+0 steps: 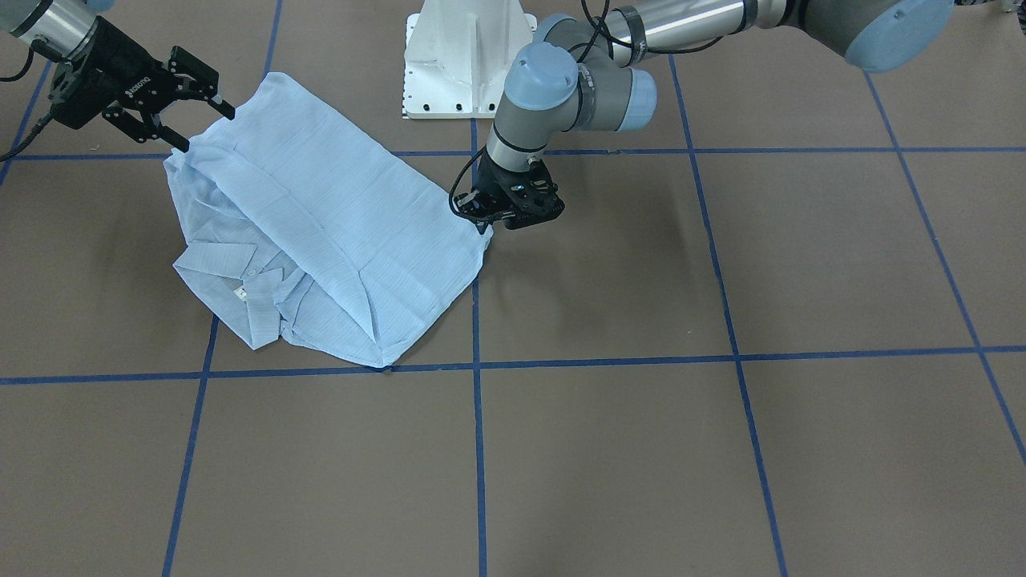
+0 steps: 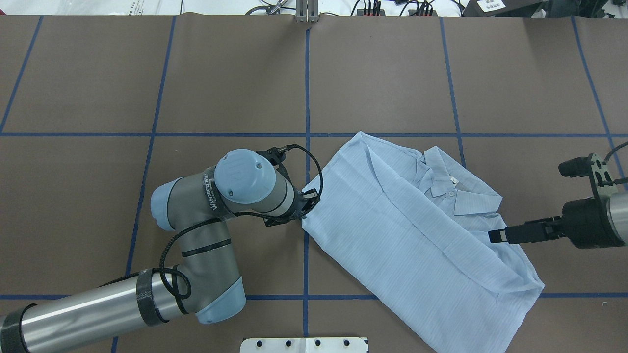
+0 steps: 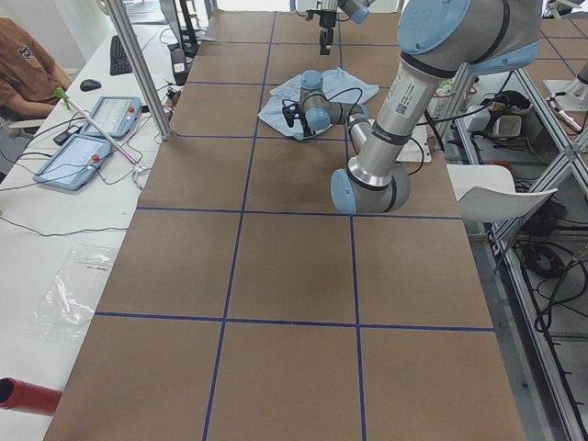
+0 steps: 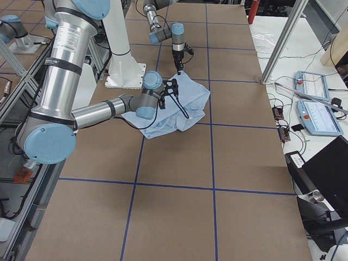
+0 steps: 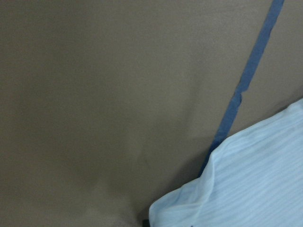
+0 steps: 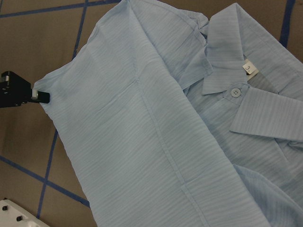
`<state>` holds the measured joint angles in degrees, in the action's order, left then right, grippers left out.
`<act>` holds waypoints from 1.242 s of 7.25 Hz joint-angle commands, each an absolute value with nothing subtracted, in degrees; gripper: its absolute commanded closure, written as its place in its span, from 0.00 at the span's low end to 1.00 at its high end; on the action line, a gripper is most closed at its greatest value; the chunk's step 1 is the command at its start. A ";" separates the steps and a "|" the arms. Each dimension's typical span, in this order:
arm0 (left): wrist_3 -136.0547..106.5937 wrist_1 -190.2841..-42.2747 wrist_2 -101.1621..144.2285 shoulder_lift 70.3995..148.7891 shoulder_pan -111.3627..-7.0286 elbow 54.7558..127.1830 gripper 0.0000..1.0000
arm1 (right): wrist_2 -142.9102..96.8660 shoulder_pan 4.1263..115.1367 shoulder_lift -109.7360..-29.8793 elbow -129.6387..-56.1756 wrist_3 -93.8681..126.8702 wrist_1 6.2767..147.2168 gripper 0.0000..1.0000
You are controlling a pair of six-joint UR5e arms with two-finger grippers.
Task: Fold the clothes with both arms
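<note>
**Item:** thin pale-blue, finely striped long-sleeved shirt point(image 2: 412, 235), part-folded into a rough oblong.

**Location:** flat on the brown table surface point(image 2: 98, 73), in the robot's right half. Its left corner reaches the centre blue tape line point(image 2: 306, 98). Its near edge lies close to the white metal pedestal base point(image 2: 304, 344).

**Condition:** one panel is folded over the front, with a long crease running from far-left to near-right. The collar point(image 2: 458, 193) lies open at the far-right side. A small white neck tag point(image 2: 452, 180) and one white button point(image 2: 451, 194) show there.

**Left gripper** point(image 1: 489, 227): black, two-finger, pointing straight down at the shirt's left corner. The fingers are pinched on that corner of cloth, and the right wrist view shows the corner drawn to a point at the fingertip.

**Left arm** point(image 2: 196, 235): silver-grey tube with light-blue joint caps and a black cable. It comes in from the near left, and its wrist is bent over the corner, so it hides the gripper in the overhead view.

**Right gripper** point(image 1: 206, 128): black, two-finger, pointing steeply down above the shirt's right edge. The fingers are spread apart and hold nothing. One fingertip lies over the cloth's edge, but does not touch it.

**Right arm** point(image 1: 48, 24): most of it is in view from the right.

**Surroundings:**
- A white side bench point(image 3: 55, 230) stands along the table's far side.
- It carries two grey-blue control tablets point(image 3: 92, 138).
- A red cylinder point(image 3: 23, 393) lies at its end.
- A person's brown sleeve point(image 3: 23, 73) shows beside it.
</note>
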<state>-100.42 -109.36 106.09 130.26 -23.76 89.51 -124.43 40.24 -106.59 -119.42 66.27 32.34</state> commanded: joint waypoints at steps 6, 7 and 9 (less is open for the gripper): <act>-90.83 -108.10 106.44 138.82 -39.87 76.88 1.00 | -123.84 45.53 -97.83 -113.12 66.62 33.05 0.00; -86.70 -111.15 106.35 142.09 -42.60 69.86 1.00 | -123.49 45.61 -97.04 -112.85 66.80 33.13 0.00; -82.20 -126.05 103.30 143.69 -45.17 57.63 1.00 | -122.61 45.61 -95.72 -111.81 66.97 33.13 0.00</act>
<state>-85.05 -118.14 105.45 142.13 -43.62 64.94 -123.01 45.54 -96.74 -112.61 66.86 33.12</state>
